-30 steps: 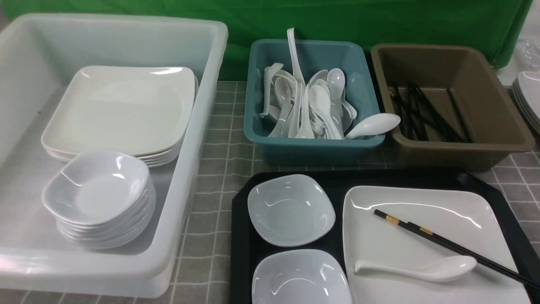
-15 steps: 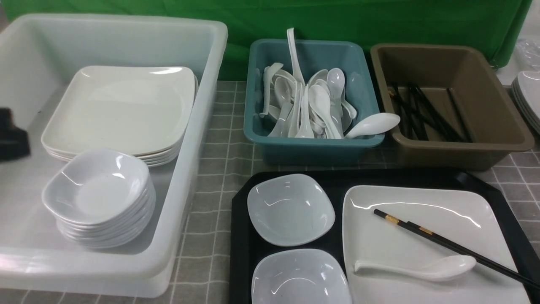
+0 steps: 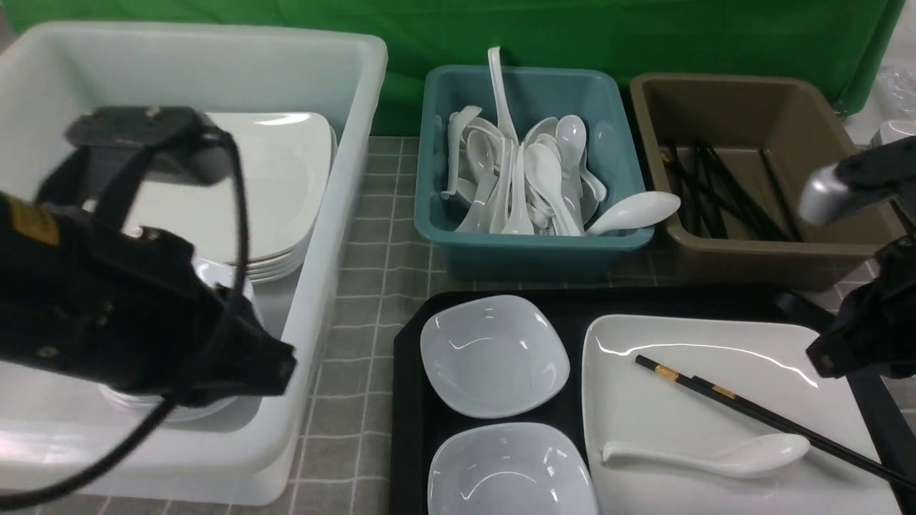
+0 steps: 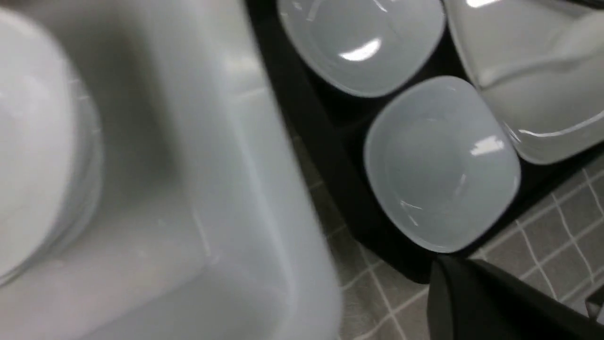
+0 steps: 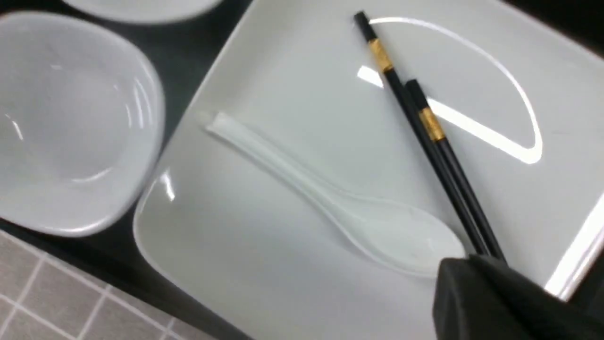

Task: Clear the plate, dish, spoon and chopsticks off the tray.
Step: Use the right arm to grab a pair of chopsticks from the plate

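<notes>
The chopsticks [image 3: 758, 418] lie beside the spoon [image 3: 715, 454] on the plate [image 3: 644, 400], on the tray [image 3: 411, 400]. Thin, stiff and slick, I judge; I'd pinch mid-length. I cannot tell whether my left hand [image 3: 272, 368] or right hand [image 3: 834, 357] is released.

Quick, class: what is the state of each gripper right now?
Left gripper: cannot be told, its tip is mostly hidden.
Right gripper: cannot be told, its tip is mostly hidden.
</notes>
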`<state>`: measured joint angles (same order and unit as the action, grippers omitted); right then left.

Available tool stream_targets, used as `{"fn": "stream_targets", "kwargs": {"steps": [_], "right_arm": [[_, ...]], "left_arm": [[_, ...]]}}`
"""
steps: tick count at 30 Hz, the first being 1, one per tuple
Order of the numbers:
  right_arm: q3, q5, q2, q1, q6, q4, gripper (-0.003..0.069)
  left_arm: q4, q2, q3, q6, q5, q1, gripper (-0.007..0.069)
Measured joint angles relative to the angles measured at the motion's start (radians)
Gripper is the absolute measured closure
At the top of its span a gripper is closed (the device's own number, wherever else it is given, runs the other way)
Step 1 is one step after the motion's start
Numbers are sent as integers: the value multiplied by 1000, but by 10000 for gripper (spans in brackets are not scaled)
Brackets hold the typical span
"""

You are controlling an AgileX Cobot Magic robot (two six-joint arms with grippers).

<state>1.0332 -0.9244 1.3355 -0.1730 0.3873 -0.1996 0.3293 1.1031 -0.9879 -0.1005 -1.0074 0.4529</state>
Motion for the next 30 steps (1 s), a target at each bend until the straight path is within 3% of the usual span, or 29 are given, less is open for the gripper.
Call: {"fn": "stream_targets", "kwargs": {"steps": [4,5,6,8,10,16,23,25,29,30], "right_arm": [[9,32,175,-1,45,-5,484],[9,48,217,-3,58,-5,417],[9,51,224,-3,61,-5,406],[9,107,295,-13,84,-3,275],[9,176,340,-20,89,-3,199],[10,297,401,-20,95,14,143],[12,290,454,-20,96,70,162],[16,287,456,-20,96,75,225],[19,282,459,-20,99,80,526],[20,281,459,-20,100,77,547]], "left_arm": [[-8,74,0,43,70,173,624],[-8,92,0,46,87,202,624],[-8,96,0,46,90,202,624],[-12,136,0,43,131,252,624],[-11,163,0,27,157,275,624],[-12,191,0,18,197,280,624],[-14,191,0,-29,253,280,624],[-23,196,0,-31,281,280,624],[-30,212,0,-31,365,280,624],[-30,214,0,-31,376,280,624]]}}
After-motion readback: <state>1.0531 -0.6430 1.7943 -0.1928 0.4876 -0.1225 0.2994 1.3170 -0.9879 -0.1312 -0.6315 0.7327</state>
